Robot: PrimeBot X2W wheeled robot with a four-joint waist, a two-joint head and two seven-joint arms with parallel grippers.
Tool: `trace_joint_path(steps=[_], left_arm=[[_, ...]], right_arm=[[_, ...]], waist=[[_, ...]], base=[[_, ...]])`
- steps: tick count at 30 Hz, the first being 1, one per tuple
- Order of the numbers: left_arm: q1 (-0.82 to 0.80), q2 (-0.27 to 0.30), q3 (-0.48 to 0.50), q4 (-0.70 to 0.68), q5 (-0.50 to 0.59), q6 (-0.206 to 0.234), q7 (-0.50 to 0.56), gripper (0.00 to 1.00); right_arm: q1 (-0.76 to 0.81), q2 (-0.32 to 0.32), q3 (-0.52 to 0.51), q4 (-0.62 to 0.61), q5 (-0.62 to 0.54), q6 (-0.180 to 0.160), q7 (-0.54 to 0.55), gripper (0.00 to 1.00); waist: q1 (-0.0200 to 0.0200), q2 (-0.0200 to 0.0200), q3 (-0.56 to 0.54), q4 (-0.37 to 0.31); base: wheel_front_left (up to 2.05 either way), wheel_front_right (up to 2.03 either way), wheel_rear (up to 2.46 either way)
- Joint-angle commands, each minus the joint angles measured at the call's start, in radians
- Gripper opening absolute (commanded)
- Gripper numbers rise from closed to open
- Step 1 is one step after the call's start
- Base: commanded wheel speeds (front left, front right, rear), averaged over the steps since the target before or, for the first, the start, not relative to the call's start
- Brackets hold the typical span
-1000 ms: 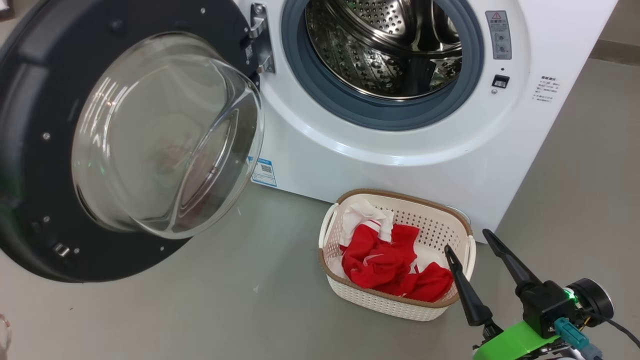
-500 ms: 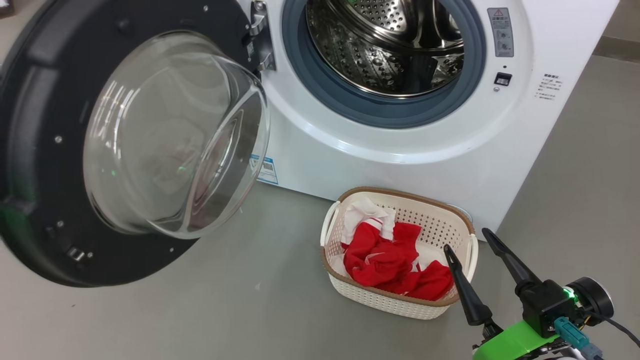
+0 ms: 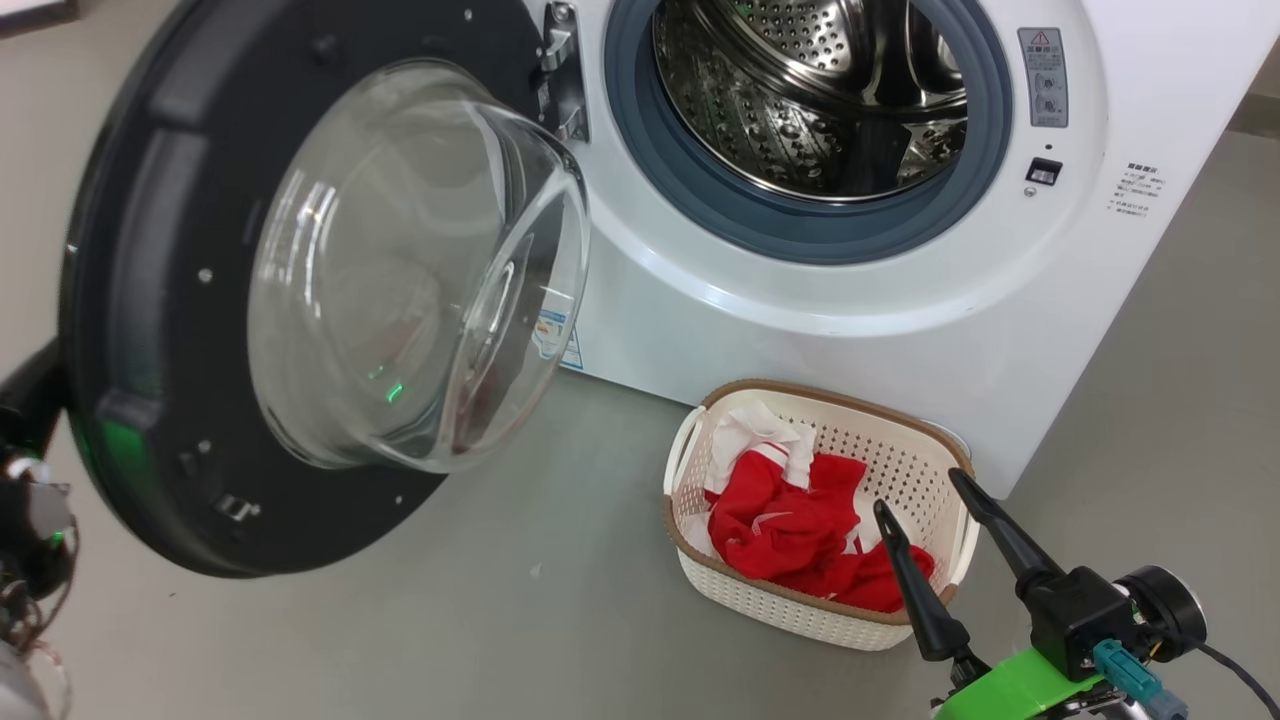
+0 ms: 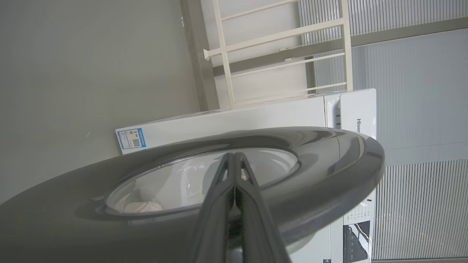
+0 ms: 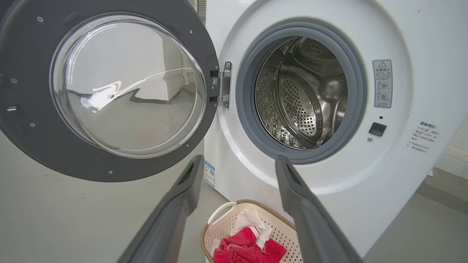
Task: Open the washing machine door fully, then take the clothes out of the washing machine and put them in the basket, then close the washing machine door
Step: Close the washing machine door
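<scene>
The washing machine [image 3: 850,320] stands with its steel drum [image 3: 810,90] showing no fabric. Its door [image 3: 150,300] hangs open on the left hinge, glass bowl [image 3: 420,270] facing me. My left gripper [image 4: 234,155] is shut, empty, its tips against the door's [image 4: 321,153] outer rim side. The red and white clothes [image 3: 800,530] lie in the cream basket [image 3: 800,615] on the floor in front of the machine. My right gripper [image 3: 918,490] stands open and empty at the basket's right end, and in the right wrist view it [image 5: 239,159] hangs above the basket [image 5: 219,226].
Grey floor [image 3: 450,620] spreads around the basket and below the door. A dark part of my left arm [image 3: 30,400] shows behind the door's left edge. A cream railing [image 4: 278,51] and blinds stand beyond the machine.
The camera has shifted, sliding the scene right. The door has swung a little towards the machine, and my left arm now shows behind its edge. The right gripper stays open.
</scene>
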Motion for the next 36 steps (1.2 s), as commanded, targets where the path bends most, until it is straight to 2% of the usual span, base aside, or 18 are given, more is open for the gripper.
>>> trace_joint_path(steps=[1,9,20,28,36], left_arm=[[0.019,0.015,0.005,-0.033,-0.014,-0.014,0.022,0.0],[0.082,-0.067,-0.015,-0.151,-0.036,-0.016,0.103,0.0],[0.188,-0.154,-0.043,-0.394,-0.072,0.046,0.209,0.0],[0.254,-0.186,-0.094,-0.556,-0.15,0.101,0.218,0.0],[0.338,-0.187,-0.252,-0.64,-0.305,0.141,0.145,0.0]], right_arm=[[-0.023,-0.002,0.023,-0.018,0.019,0.006,-0.013,1.0],[-0.015,0.005,0.023,0.003,0.026,0.006,-0.028,1.0],[-0.014,0.01,0.026,0.015,0.034,0.006,-0.042,1.0],[-0.025,0.01,0.024,0.026,0.045,0.006,-0.052,1.0],[-0.028,0.01,0.025,0.045,0.061,0.006,-0.061,1.0]], waist=[[0.0,0.0,-0.005,0.003],[0.0,0.0,-0.026,0.004],[0.0,0.0,-0.026,-0.011],[0.0,0.0,-0.023,-0.041],[0.0,0.0,-0.03,-0.083]], base=[[0.0,0.0,0.0],[0.0,0.0,0.0],[0.0,0.0,0.0],[0.0,0.0,0.0],[0.0,0.0,0.0]])
